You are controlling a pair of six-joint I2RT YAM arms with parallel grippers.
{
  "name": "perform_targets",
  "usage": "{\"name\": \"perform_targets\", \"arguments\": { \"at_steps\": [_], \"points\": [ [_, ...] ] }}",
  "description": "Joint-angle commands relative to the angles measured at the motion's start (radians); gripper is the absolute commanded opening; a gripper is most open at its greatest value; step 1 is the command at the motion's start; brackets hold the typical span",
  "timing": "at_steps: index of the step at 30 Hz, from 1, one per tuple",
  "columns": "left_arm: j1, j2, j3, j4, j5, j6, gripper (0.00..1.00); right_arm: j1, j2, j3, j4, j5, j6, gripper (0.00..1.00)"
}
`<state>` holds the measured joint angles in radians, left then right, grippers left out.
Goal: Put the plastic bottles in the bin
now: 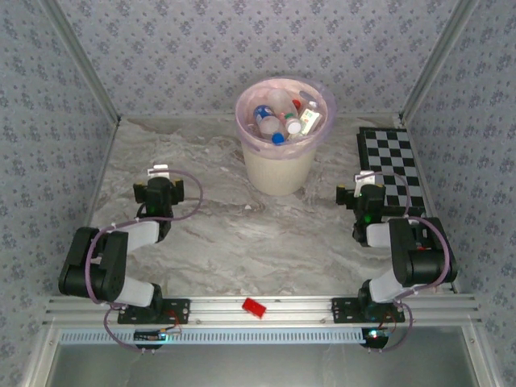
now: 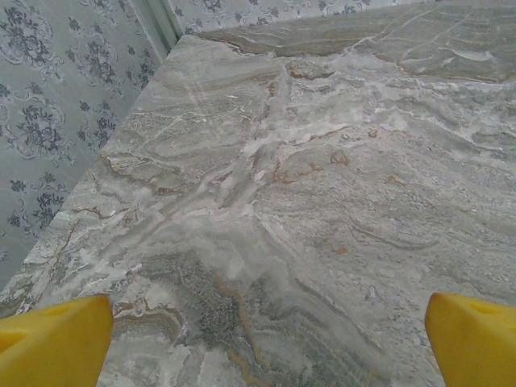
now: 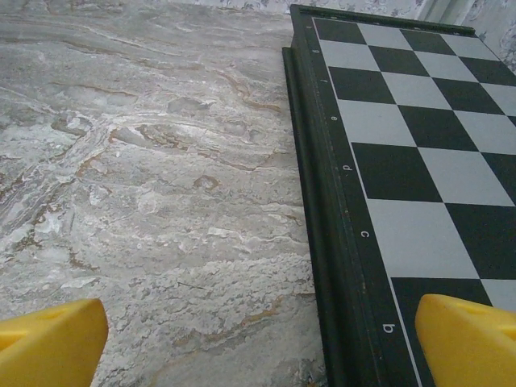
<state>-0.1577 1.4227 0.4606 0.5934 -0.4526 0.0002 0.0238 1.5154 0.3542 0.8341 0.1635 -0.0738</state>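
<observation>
The bin [image 1: 278,173], a cream-white bucket lined with a pink bag, stands at the back middle of the marble table. Several plastic bottles [image 1: 284,118] with blue, red and white caps lie inside it. My left gripper [image 1: 160,172] is held above the table at the left, well short of the bin, open with bare marble between its yellow fingertips [image 2: 56,343]. Over at the right, my right gripper [image 1: 368,179] is open too, its yellow fingertips [image 3: 48,343] straddling the near left edge of the chequered board with nothing between them.
A black-and-white chequered board [image 1: 391,169] lies at the right, its dark rim [image 3: 310,177] running up the right wrist view. A small red block [image 1: 255,307] sits on the aluminium rail between the arm bases. Patterned walls close in the table on three sides.
</observation>
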Motion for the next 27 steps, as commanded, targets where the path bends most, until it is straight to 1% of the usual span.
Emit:
{"name": "perform_targets", "arguments": {
  "at_steps": [1, 2, 4, 5, 7, 10, 12, 13, 14, 15, 16, 17, 18, 19, 21, 22, 24, 27],
  "points": [
    [0.037, 0.033, -0.01, 0.111, 0.059, 0.015, 0.99, -0.01, 0.006, 0.013, 0.018, -0.026, 0.026, 1.0],
    [0.045, 0.058, -0.003, 0.126, 0.061, 0.011, 0.99, -0.014, 0.006, 0.017, 0.011, -0.032, 0.03, 1.0],
    [0.05, 0.09, 0.024, 0.102, 0.063, 0.006, 0.99, -0.024, 0.006, 0.026, -0.007, -0.043, 0.041, 1.0],
    [0.059, 0.088, 0.038, 0.066, 0.083, -0.003, 0.99, -0.029, 0.008, 0.029, -0.009, -0.042, 0.048, 1.0],
    [0.085, 0.09, 0.039, 0.063, 0.131, -0.018, 0.99, -0.033, 0.006, 0.026, -0.003, -0.015, 0.063, 1.0],
    [0.127, 0.088, 0.041, 0.05, 0.227, -0.037, 0.99, -0.033, 0.006, 0.026, -0.002, -0.01, 0.065, 1.0],
    [0.139, 0.085, 0.017, 0.089, 0.281, -0.034, 0.99, -0.033, 0.006, 0.026, -0.003, -0.011, 0.065, 1.0],
    [0.154, 0.089, -0.012, 0.135, 0.332, -0.035, 0.99, -0.033, 0.006, 0.025, -0.003, -0.011, 0.065, 1.0],
    [0.169, 0.13, -0.057, 0.272, 0.367, -0.034, 0.99, -0.033, 0.006, 0.025, -0.003, -0.011, 0.065, 1.0],
    [0.168, 0.137, -0.065, 0.313, 0.365, -0.034, 0.99, -0.033, 0.006, 0.025, -0.003, -0.012, 0.065, 1.0],
    [0.167, 0.101, -0.034, 0.165, 0.365, -0.038, 0.99, -0.034, 0.006, 0.026, -0.004, -0.013, 0.065, 1.0],
    [0.167, 0.126, -0.054, 0.259, 0.363, -0.036, 0.99, -0.035, 0.006, 0.026, -0.004, -0.013, 0.065, 1.0],
    [0.167, 0.13, -0.059, 0.277, 0.362, -0.035, 0.99, -0.035, 0.006, 0.027, -0.004, -0.013, 0.065, 1.0],
    [0.167, 0.105, -0.04, 0.189, 0.363, -0.038, 0.99, -0.035, 0.006, 0.026, -0.004, -0.013, 0.065, 1.0],
    [0.168, 0.123, -0.054, 0.251, 0.361, -0.035, 0.99, -0.035, 0.006, 0.025, -0.005, -0.013, 0.065, 1.0],
    [0.168, 0.11, -0.043, 0.204, 0.362, -0.037, 0.99, -0.035, 0.006, 0.026, -0.004, -0.013, 0.065, 1.0],
    [0.168, 0.118, -0.048, 0.228, 0.362, -0.037, 0.99, -0.035, 0.006, 0.026, -0.004, -0.013, 0.065, 1.0],
    [0.167, 0.113, -0.046, 0.215, 0.362, -0.037, 0.99, -0.035, 0.006, 0.025, -0.004, -0.013, 0.065, 1.0]
  ]
}}
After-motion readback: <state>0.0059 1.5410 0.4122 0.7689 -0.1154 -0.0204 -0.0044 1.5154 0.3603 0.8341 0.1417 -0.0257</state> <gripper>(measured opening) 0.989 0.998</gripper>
